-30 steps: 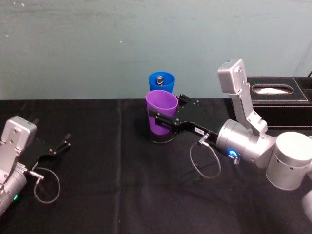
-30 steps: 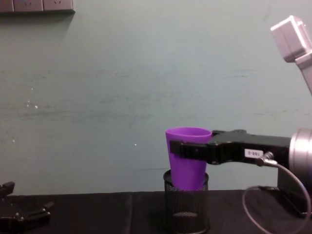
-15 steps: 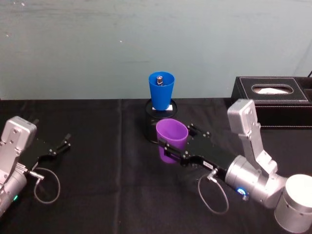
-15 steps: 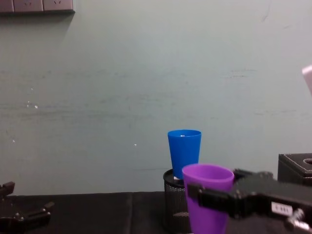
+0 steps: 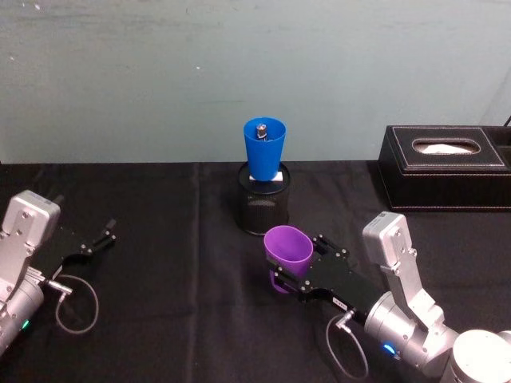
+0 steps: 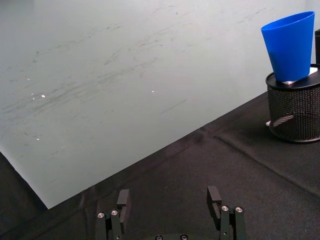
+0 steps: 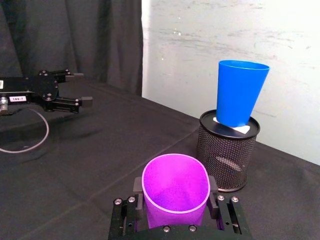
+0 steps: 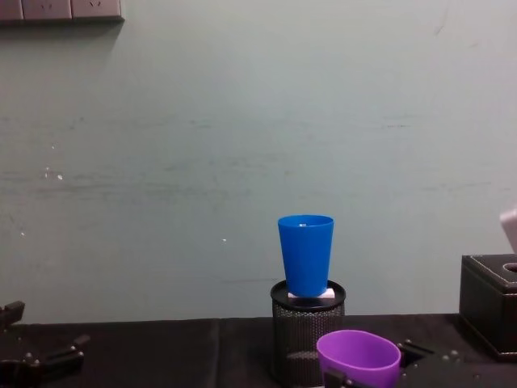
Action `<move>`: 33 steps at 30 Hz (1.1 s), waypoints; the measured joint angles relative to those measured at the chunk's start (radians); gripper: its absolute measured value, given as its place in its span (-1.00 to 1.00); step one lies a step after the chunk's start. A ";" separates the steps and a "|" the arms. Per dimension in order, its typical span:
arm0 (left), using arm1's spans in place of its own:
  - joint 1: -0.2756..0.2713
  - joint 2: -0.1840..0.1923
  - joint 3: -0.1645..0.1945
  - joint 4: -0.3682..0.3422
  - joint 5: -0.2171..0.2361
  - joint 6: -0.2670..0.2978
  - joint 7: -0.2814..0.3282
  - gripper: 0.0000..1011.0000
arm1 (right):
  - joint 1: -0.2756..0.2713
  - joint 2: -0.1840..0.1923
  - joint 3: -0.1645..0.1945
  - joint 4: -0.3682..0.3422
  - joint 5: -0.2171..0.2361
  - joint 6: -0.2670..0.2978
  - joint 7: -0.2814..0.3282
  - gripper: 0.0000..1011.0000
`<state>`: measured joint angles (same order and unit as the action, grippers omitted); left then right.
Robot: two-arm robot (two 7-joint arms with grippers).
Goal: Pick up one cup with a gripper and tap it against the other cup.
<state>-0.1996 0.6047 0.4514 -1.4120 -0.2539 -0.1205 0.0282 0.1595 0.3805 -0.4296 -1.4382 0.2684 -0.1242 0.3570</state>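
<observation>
Right end effector clamped around purple cup, blue cup upright atop mesh holder beyond, left end effector spread wide, idle

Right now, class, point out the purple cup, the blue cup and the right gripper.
purple cup (image 5: 289, 246): head view, inner wall.
blue cup (image 5: 264, 155): head view, outer wall.
right gripper (image 7: 175, 187): right wrist view, midway between fingertips, shut on purple cup.

pretty even, soft indoor light, pale wall bright and flat, black tablecloth just eats the light, shadows on it faint and soft-edged, glare just a mild sheen on the purple cup rim, curtain side dimmer
</observation>
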 joint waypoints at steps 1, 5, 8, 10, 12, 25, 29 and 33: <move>0.000 0.000 0.000 0.000 0.000 0.000 0.000 0.98 | 0.000 0.000 0.000 0.000 0.000 0.000 0.000 0.43; 0.000 0.000 0.000 0.000 0.000 0.000 0.000 0.98 | -0.002 -0.018 0.012 0.027 -0.002 -0.025 0.004 0.43; 0.000 0.000 0.000 0.000 0.000 0.000 0.000 0.98 | -0.006 -0.029 0.022 0.038 -0.001 -0.031 0.008 0.43; 0.000 0.000 0.000 0.000 0.000 0.000 0.000 0.98 | -0.008 -0.034 0.027 0.043 0.001 -0.033 0.012 0.43; 0.000 0.000 0.000 0.000 0.000 0.000 0.000 0.98 | -0.010 -0.040 0.034 0.048 0.002 -0.034 0.016 0.43; 0.000 0.000 0.000 0.000 0.000 0.000 0.000 0.98 | -0.020 -0.063 0.057 0.066 -0.017 -0.036 0.034 0.43; 0.000 0.000 0.000 0.000 0.000 0.000 0.000 0.98 | -0.023 -0.067 0.062 0.069 -0.023 -0.037 0.038 0.43; 0.000 0.000 0.000 0.000 0.000 0.000 0.000 0.98 | -0.025 -0.071 0.066 0.071 -0.025 -0.037 0.041 0.43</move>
<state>-0.1995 0.6047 0.4514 -1.4120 -0.2539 -0.1205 0.0283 0.1346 0.3095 -0.3639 -1.3675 0.2435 -0.1617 0.3984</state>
